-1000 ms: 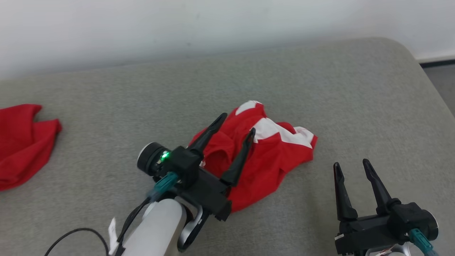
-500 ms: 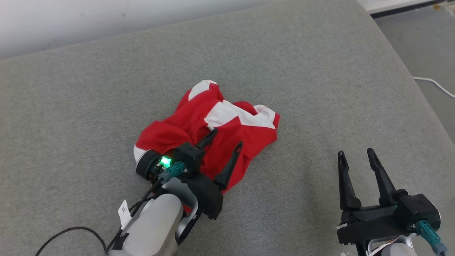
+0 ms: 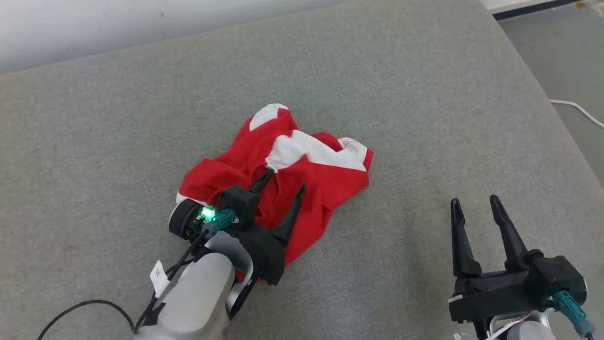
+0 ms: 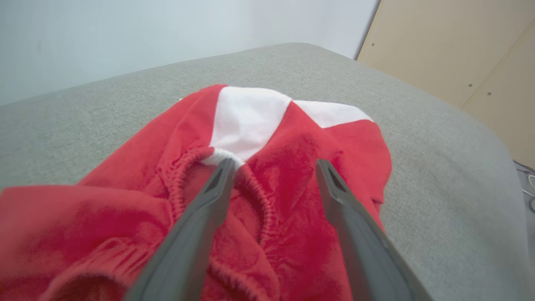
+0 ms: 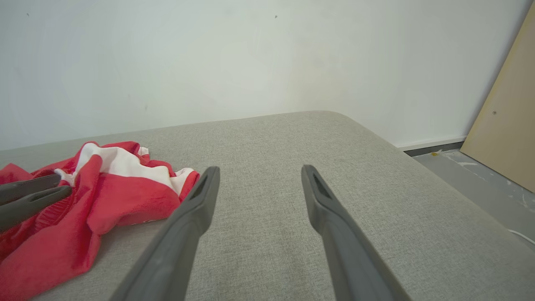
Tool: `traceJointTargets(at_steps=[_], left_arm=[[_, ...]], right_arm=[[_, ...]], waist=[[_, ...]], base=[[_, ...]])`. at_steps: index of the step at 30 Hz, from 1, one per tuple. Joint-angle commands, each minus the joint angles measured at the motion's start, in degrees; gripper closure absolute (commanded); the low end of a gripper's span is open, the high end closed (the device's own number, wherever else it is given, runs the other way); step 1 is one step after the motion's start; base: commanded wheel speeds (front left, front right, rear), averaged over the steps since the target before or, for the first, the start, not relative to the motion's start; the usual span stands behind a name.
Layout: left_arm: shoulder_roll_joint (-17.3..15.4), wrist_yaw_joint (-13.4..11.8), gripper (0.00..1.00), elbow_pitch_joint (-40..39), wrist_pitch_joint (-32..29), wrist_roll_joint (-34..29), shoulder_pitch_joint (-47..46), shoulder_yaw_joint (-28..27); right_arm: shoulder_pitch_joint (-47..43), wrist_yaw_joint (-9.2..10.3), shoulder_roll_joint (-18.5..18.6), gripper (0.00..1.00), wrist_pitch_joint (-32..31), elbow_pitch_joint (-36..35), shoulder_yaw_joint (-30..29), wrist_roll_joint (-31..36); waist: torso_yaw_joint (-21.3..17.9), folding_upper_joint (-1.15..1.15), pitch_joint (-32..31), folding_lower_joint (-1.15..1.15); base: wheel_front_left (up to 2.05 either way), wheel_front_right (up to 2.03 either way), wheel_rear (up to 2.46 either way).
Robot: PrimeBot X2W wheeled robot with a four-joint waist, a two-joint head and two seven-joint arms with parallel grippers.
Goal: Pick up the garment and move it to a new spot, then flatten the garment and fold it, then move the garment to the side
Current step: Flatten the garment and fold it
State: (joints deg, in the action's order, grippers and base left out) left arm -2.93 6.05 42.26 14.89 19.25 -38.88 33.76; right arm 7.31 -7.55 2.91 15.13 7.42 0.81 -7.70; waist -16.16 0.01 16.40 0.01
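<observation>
Grey, soft cloth covers a big flat cushion (image 3: 424,118) with round corners, and a plain white wall (image 5: 250,54) stands behind it. Past the right edge of the cushion there is a grey floor (image 3: 557,56) with a thin white cord (image 3: 575,109) on it, and a light brown board (image 4: 451,46) leans up near the corner. A red and white garment (image 3: 325,174) lies in a crumpled heap near the middle of the cushion. It is mostly red, with white patches on the far side, and a bunched stretchy band (image 4: 267,209) runs through its folds. The left gripper (image 3: 286,179) is over the near part of the garment, pointing at the white patches. Its two dark fingers are spread wide, with red cloth under them and between them. One fingertip sits right by the edge of a white patch, but I cannot tell if it touches the cloth. A small green light (image 3: 206,215) glows on that wrist. The right gripper (image 3: 474,199) is off to the right, well apart from the garment, over bare grey cushion. Its fingers are spread wide too, and nothing is between them.
</observation>
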Motion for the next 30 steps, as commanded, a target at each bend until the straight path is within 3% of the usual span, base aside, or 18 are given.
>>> traceJointTargets(at_steps=[1,5,14,15,16,17,22,30], left_arm=[[-0.10,-0.57,0.00,0.05,0.24,-0.30,-0.20,-0.02],[-0.21,-1.49,0.00,1.24,0.23,-0.82,0.18,-0.07],[-0.13,-0.62,0.00,5.23,0.22,0.58,-1.94,0.95],[-0.09,-0.67,0.17,5.73,0.21,0.89,-2.45,1.00],[-0.09,-0.59,0.53,6.25,0.21,1.23,-2.89,1.05],[-0.05,-0.42,1.00,6.66,0.22,1.60,-3.26,1.18],[0.01,-0.22,1.00,4.84,0.25,3.32,-4.12,0.43],[0.01,-0.16,1.00,-2.90,0.27,3.04,-1.86,-0.81]], right_arm=[[-0.19,0.13,-0.04,0.00,0.02,0.04,-0.04,0.13],[-0.04,0.13,-0.04,0.00,0.02,0.15,0.23,0.22],[-0.29,0.13,-0.05,0.00,0.02,-0.14,0.56,0.06],[-0.31,0.13,-0.05,0.00,0.02,-0.17,0.50,0.08],[-0.30,0.13,-0.05,0.00,0.02,-0.15,0.49,0.11],[-0.32,0.13,-0.04,0.00,0.02,-0.10,0.41,0.15],[-0.98,0.13,-0.04,0.00,0.02,0.08,-0.67,0.57],[-2.71,0.13,-0.03,0.00,0.02,0.73,-1.27,1.42]], waist=[[0.48,-0.01,-0.52,-0.01],[0.56,-0.01,-1.11,-0.01],[-0.48,-0.01,-0.89,-0.01],[-0.57,-0.01,-0.82,-0.01],[-0.67,-0.01,-0.83,-0.01],[-0.71,-0.01,-0.88,-0.01],[0.29,-0.01,-1.71,-0.01],[5.28,-0.01,-5.53,-0.01]], base=[[0.00,0.00,0.00],[0.00,0.00,0.00],[0.00,0.00,0.00],[0.00,0.00,0.00],[0.00,0.00,0.00],[0.00,0.00,0.00],[0.00,0.00,0.00],[0.00,0.00,0.00]])
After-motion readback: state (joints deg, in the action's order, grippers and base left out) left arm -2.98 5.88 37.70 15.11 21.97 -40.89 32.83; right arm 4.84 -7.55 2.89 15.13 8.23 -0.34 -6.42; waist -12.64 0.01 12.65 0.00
